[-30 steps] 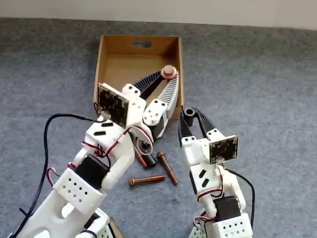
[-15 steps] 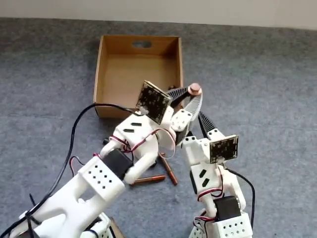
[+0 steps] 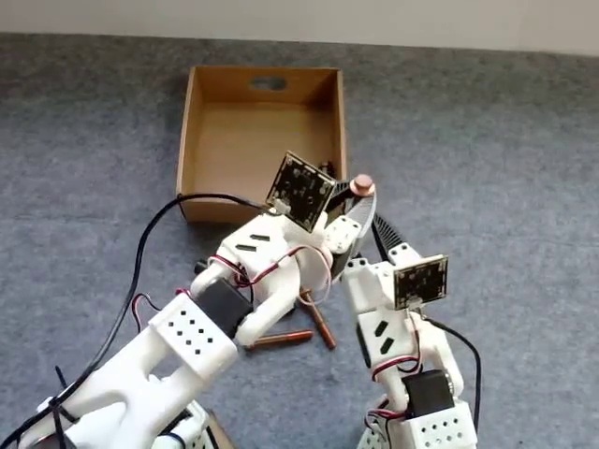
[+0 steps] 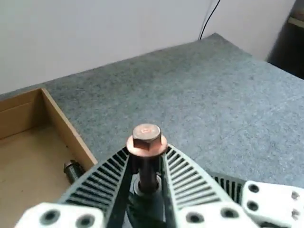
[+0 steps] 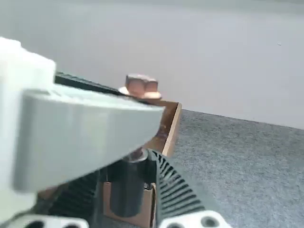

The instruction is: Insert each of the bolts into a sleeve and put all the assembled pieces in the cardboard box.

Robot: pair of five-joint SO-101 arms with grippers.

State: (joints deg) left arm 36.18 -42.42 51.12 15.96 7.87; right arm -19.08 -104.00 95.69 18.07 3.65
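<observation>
Grey carpet [image 3: 487, 140] — bolt [image 4: 147, 138] in left tool [image 4: 147, 164]; right wrist view reveals sleeve [image 5: 126, 187] below

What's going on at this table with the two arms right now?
The left gripper holds a copper bolt upright, its tip at the mouth of a black sleeve gripped by the right gripper. Three more bolts lie on the grey carpet; the cardboard box holds one dark piece.

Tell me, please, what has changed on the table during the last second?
The left gripper, shut on a bolt, swung from over the cardboard box to its right, to just over the sleeve in the right gripper. That gripper, the box and the loose bolts stayed put.
</observation>
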